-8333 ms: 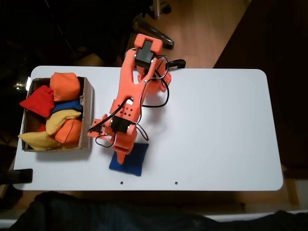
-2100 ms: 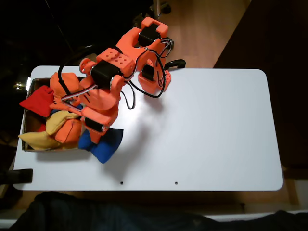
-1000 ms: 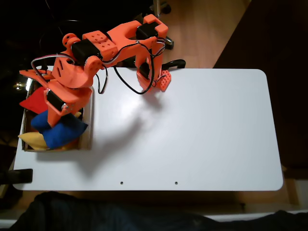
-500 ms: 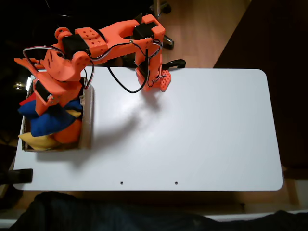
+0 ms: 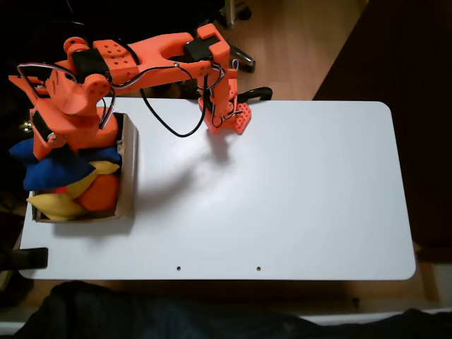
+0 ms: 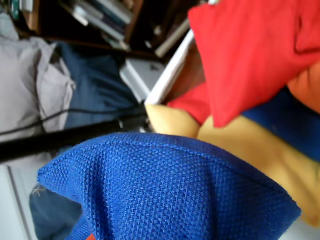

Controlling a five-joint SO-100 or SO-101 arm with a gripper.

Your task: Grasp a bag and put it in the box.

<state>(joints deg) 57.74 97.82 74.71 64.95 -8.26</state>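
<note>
In the fixed view my orange gripper [image 5: 51,150] hangs over the left side of the brown cardboard box [image 5: 128,169], shut on the royal-blue bag [image 5: 49,169]. The bag droops from the jaws, and its left corner sticks out past the box's left wall. Close up in the wrist view, the blue bag [image 6: 170,195] spreads across the lower half of the picture, above the beanbags lying in the box.
The box holds yellow [image 5: 53,205], orange [image 5: 100,194] and another blue [image 5: 107,153] beanbag; the wrist view shows a red one [image 6: 250,55] on top of a yellow one [image 6: 240,145]. The arm's base [image 5: 227,116] stands at the white table's [image 5: 282,198] far edge.
The arm has swung further left with the blue bag, from above the box's middle to above its left wall. The red beanbag is now hidden under the gripper in the fixed view.
</note>
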